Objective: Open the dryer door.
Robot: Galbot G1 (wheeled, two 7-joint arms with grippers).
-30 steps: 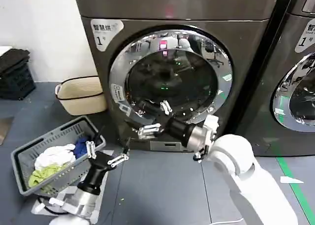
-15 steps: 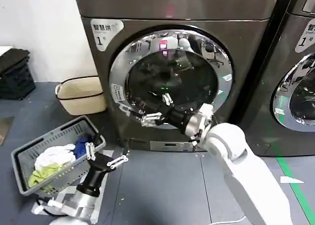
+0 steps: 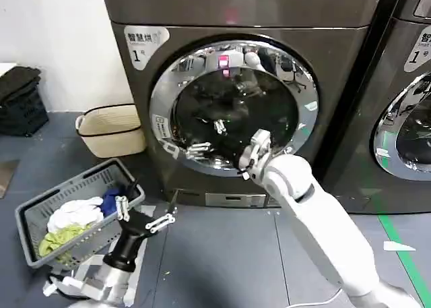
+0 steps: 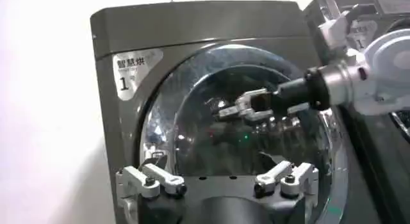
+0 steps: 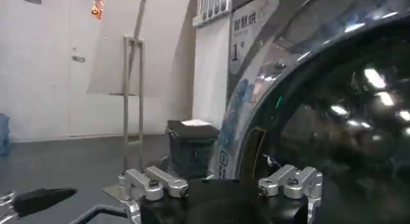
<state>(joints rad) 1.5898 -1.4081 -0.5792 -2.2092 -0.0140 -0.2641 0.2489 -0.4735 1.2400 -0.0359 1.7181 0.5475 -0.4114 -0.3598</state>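
Right gripper (image 3: 205,137) spread open, reaching across dryer door (image 3: 229,106) glass toward left chrome rim; door shut on dryer (image 3: 337,58). Approach step. Next: hook rim edge, pull outward. Left gripper (image 3: 143,213) open, parked low.

My right arm covers the lower right rim of the door (image 3: 232,112). The dryer (image 3: 337,65) is cut off along its top edge. The neighbouring machine (image 3: 404,106) runs off frame.
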